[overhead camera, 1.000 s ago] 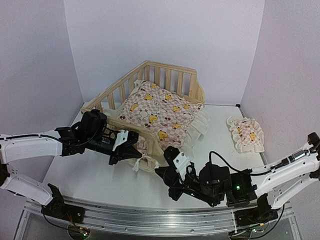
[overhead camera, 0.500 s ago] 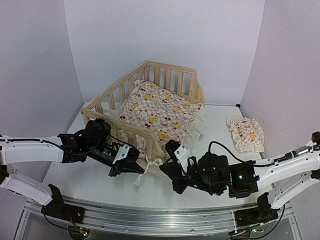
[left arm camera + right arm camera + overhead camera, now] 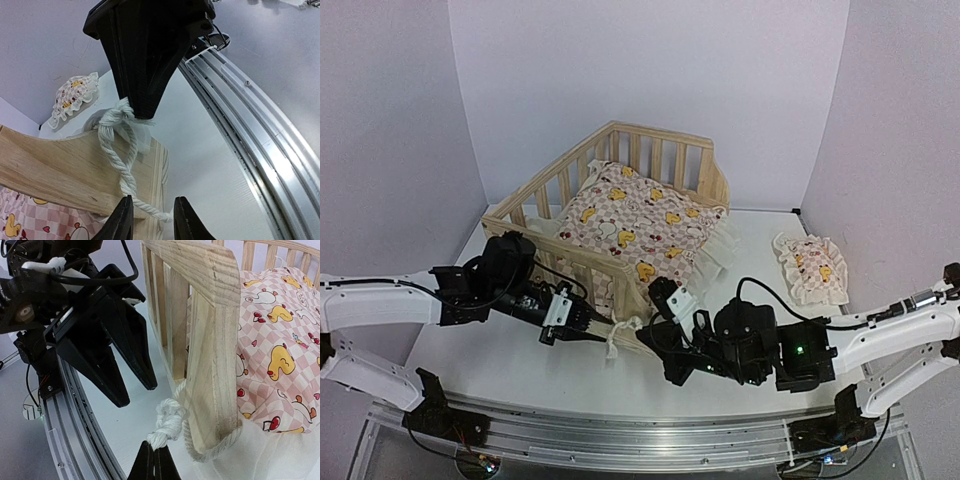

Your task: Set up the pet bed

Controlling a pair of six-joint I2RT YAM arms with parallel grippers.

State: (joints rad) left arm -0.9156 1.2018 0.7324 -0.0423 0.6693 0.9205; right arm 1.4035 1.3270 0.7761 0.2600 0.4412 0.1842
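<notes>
Rope (image 3: 167, 424) pinched by right end effector (image 3: 154, 447); left end effector (image 3: 136, 395) spread; pet bed (image 3: 212, 365) cropped.

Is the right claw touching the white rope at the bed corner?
Touching. The right wrist view shows the right claw shut on the white rope, pinching its knotted end between the fingertips.

The light-wood pet bed (image 3: 655, 133) (crib-like, slatted rails) stands upright left of centre, angled to the view.
</notes>
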